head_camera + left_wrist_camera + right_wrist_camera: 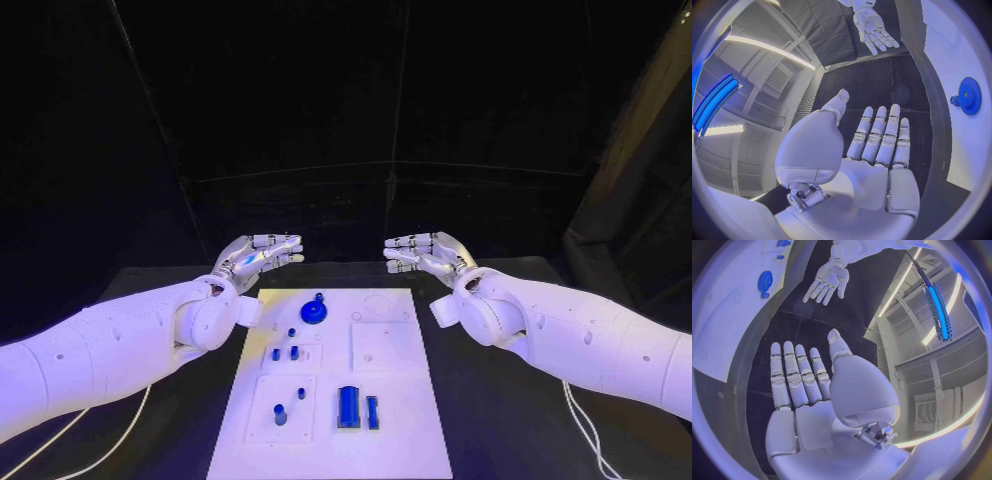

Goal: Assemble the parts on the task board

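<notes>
Two silver hands hovering past the far edge of the task board [329, 440], left hand [257, 257] and right hand [427, 254] both empty, fingers extended and apart. Blue gear [315, 311] lying near the board's far left corner, closer to the left hand. Long blue bars [349, 406] toward the near edge, lengthwise along the board.

Black curtains [346, 100] hang behind the black table [505, 400]; long ceiling light strips [937, 305] glow blue and white
</notes>
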You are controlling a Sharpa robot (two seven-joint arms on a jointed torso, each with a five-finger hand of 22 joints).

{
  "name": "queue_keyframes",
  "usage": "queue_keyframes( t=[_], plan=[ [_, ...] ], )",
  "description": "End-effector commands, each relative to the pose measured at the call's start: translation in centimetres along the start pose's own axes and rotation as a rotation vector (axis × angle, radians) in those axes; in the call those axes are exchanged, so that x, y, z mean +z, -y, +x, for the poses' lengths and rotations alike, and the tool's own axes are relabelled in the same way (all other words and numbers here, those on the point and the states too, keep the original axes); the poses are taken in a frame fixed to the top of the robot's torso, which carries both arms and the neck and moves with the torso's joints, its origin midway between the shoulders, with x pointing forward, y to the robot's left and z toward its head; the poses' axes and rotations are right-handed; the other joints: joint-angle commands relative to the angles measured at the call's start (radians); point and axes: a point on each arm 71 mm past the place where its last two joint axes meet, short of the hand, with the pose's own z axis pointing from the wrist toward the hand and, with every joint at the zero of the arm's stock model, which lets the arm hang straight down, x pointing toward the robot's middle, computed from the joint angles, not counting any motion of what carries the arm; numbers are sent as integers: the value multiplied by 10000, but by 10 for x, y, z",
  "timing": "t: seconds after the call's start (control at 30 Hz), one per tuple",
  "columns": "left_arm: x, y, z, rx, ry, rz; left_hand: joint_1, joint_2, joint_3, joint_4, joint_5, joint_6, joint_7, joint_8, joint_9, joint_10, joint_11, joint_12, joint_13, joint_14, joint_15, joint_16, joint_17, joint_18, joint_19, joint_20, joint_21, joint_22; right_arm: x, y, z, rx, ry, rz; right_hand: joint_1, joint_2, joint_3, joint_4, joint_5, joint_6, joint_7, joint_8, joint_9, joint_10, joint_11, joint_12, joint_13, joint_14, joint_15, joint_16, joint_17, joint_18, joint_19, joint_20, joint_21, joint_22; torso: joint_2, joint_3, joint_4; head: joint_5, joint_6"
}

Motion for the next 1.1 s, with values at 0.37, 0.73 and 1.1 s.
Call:
queue_keyframes(
  t=[0.37,0.73,1.1],
  plan=[
    [-2,-8,4,-157,587,123,-4233,970,-1153,-142,-503,-3927,-497,-661,-650,-4208,-843,-752,-618,-3295,-793,-1321,-1241,-670,-2357,-1075,-483,-1123,3,1,-7,400,390,-305,-5180,-535,248,424,-585,-3477,-562,-657,-812,-3796,-549,-677,-956,-3846,-493,-654,-1314,-515,-2825,-982,-1392,-852,-122,91,137,81,132],
    [-21,-6,34,207,1491,131,-6975,970,-1866,-142,-503,-5870,-1482,-661,-650,-6029,-1764,-752,-618,-5146,-1215,-2148,-1241,-884,-3205,-1779,-483,-2079,-26,-8,8,1067,1868,-336,-8112,-535,1300,424,-1545,-5496,-1601,-657,-812,-6061,-976,-677,-956,-6184,-1504,-654,-1314,-902,-4766,-1629,-2483,-852,-262,206,325,113,86],
    [-50,10,67,659,2598,324,-8668,970,-1866,-142,-503,-7075,-1482,-661,-650,-7162,-1764,-752,-618,-6287,-1936,-2148,-1241,-1693,-3733,-2889,-483,-2079,-62,-17,23,1502,3231,75,-9885,-535,1300,424,-1545,-6719,-1601,-657,-812,-7418,-1701,-677,-956,-7597,-1504,-654,-1314,-1712,-5945,-2010,-2483,-852,-262,206,325,113,86]
  ],
)
